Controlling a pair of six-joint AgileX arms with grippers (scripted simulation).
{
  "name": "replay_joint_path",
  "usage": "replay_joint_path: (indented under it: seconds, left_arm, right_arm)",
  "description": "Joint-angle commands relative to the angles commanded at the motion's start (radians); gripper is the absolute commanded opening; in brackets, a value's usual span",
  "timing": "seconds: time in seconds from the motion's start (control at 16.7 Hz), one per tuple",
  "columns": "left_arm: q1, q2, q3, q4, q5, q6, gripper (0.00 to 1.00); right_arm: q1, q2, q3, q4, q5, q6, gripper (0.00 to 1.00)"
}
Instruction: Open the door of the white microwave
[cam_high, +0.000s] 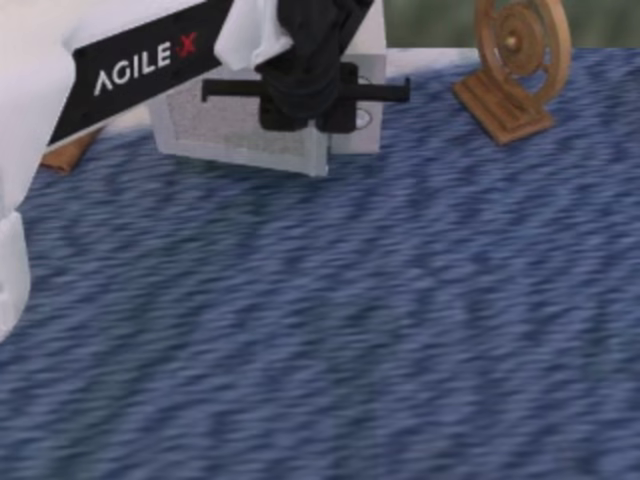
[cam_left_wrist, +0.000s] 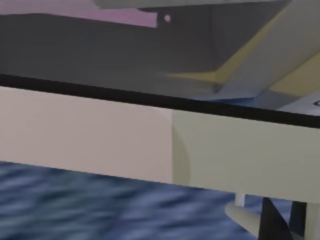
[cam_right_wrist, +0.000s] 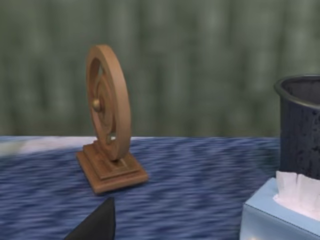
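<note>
Left tool (cam_high: 305, 100) hung over the white microwave (cam_high: 365, 50), door (cam_high: 240, 128) ajar; grip state indiscernible.

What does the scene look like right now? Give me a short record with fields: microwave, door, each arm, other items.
microwave: white microwave at the table's far edge, left of centre in the top view
door: door with mesh window, swung slightly out from the front
left arm: reaches over the microwave; left gripper at the door's upper edge
right arm: not visible in the top view
other items: wooden ring ornament far right; tissue box and dark bin in the right wrist view
surface: blue tablecloth
</note>
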Motion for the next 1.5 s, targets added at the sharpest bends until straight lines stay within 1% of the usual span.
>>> replay_joint_path:
  seconds: [0.66, 1.02, 1.5]
  left_arm:
    - [-0.006, 0.001, -0.004, 0.003, 0.006, -0.002, 0.0]
    - [0.01, -0.08, -0.132, 0.064, 0.044, 0.089, 0.0]
    - [0.011, -0.09, -0.139, 0.072, 0.048, 0.096, 0.0]
  right_arm:
    - [0.0, 0.0, 0.0, 0.0, 0.0, 0.0, 1.0]
    - [0.0, 0.0, 0.0, 0.0, 0.0, 0.0, 1.0]
    - [0.0, 0.0, 0.0, 0.0, 0.0, 0.0, 1.0]
